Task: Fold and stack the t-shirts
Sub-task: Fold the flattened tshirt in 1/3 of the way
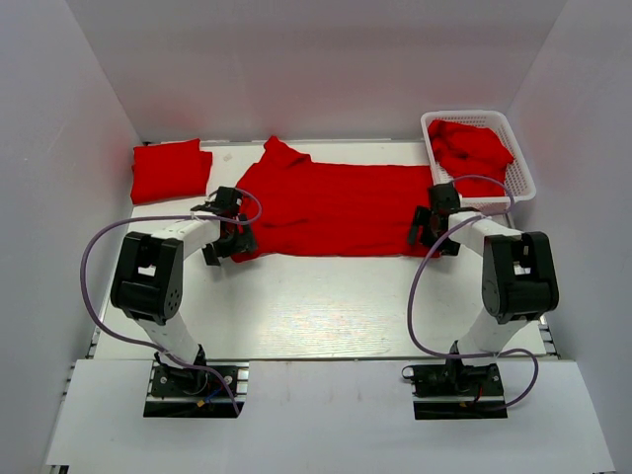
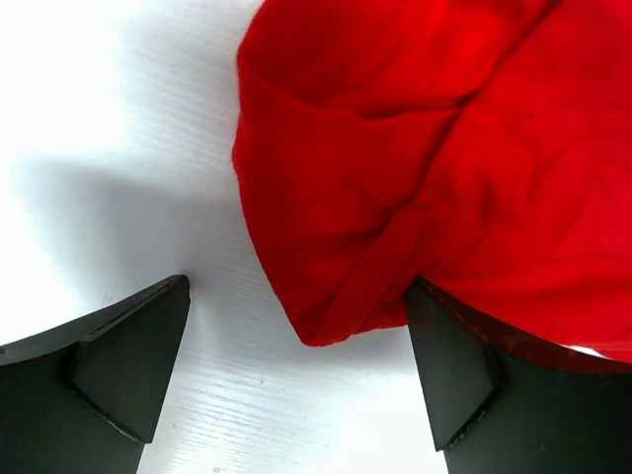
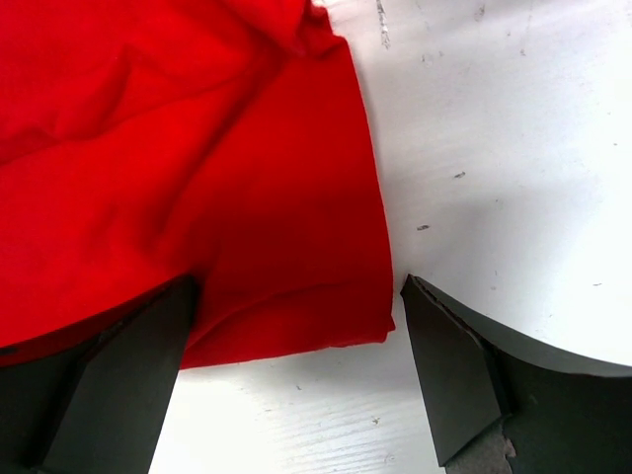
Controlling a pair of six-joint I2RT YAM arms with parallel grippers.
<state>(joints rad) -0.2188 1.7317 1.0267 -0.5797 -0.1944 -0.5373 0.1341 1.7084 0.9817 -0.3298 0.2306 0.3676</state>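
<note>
Top external: left gripper [image 1: 225, 247] and right gripper [image 1: 427, 235] gape empty at near corners of the bright red cloth t-shirt [image 1: 336, 207]; likely next, pinch both and fold.

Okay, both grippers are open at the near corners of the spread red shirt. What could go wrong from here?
1. At the left gripper the shirt corner is bunched in folds, so closing may pinch extra layers and skew the fold.
2. The right gripper straddles only the shirt's corner edge, so a shallow grip could slip.
3. The basket sits close beside that gripper and might get bumped.
</note>
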